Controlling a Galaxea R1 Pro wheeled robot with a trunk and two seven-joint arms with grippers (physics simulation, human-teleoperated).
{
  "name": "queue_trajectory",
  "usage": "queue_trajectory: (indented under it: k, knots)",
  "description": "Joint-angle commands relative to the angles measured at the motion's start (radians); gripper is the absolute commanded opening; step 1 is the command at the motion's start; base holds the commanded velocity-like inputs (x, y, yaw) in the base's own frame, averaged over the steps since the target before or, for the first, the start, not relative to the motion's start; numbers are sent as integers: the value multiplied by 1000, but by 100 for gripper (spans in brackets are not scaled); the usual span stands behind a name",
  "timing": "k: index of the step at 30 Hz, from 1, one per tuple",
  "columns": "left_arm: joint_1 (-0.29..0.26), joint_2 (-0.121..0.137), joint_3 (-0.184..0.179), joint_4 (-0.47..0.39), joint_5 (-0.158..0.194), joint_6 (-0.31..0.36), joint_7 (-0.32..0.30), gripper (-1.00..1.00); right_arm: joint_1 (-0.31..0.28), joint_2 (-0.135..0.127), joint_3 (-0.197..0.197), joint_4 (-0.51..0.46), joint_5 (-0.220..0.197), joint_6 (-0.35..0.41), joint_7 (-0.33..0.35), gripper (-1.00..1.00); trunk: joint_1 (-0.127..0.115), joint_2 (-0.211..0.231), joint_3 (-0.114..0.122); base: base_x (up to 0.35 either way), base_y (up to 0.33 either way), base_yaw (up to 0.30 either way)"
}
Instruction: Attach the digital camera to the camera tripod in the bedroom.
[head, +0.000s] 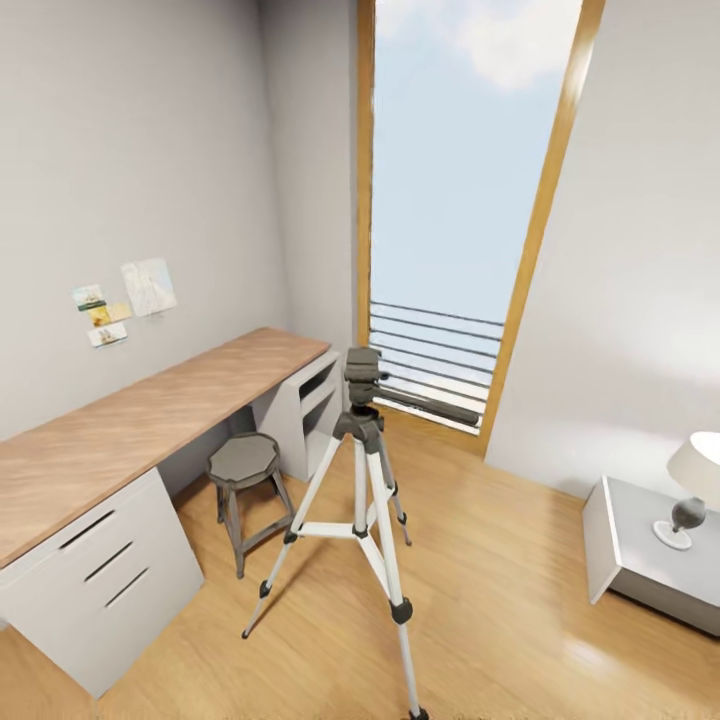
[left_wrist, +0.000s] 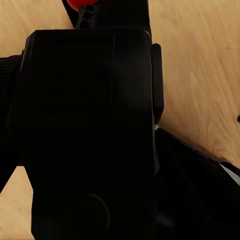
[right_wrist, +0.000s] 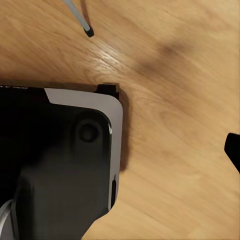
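Note:
The camera tripod (head: 361, 480) stands on the light wood floor in the middle of the bedroom. Its legs are spread, and its dark grey head (head: 362, 372) and black pan handle (head: 432, 403) point toward the window. The digital camera (left_wrist: 85, 115) looms close in the left wrist view, a black box with a red dot (left_wrist: 80, 4) at its edge. My left gripper (left_wrist: 100, 155) is shut on it, with dark finger shapes on both sides. A black fingertip (right_wrist: 233, 149) of my right gripper hangs over bare floor, wide of the grey robot base (right_wrist: 65, 165). One tripod foot (right_wrist: 89, 33) shows nearby.
A wood-topped white desk (head: 150, 420) with drawers runs along the left wall. A short grey stool (head: 244, 462) stands beside the tripod. The tall wood-framed window (head: 455, 200) is behind. At the right, a white nightstand (head: 640, 555) carries a lamp (head: 692, 485).

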Motion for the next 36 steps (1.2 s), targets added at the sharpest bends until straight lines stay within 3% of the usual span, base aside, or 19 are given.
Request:
queue_trajectory:
  k: [1,16,36]
  knots:
    - [-1,0,-8,-1,8,4,-2,-100,-1,0,-9,2,10,1,3,100,1,-2,-4,0,0,0]
    - [-1,0,-8,-1,8,4,-2,-100,-1,-2,-9,2,10,1,3,100,1,-2,-24,0,0,0]
    - [-1,0,-8,-1,8,4,-2,-100,-1,-6,-9,2,10,1,13,100,1,-2,-27,0,0,0]
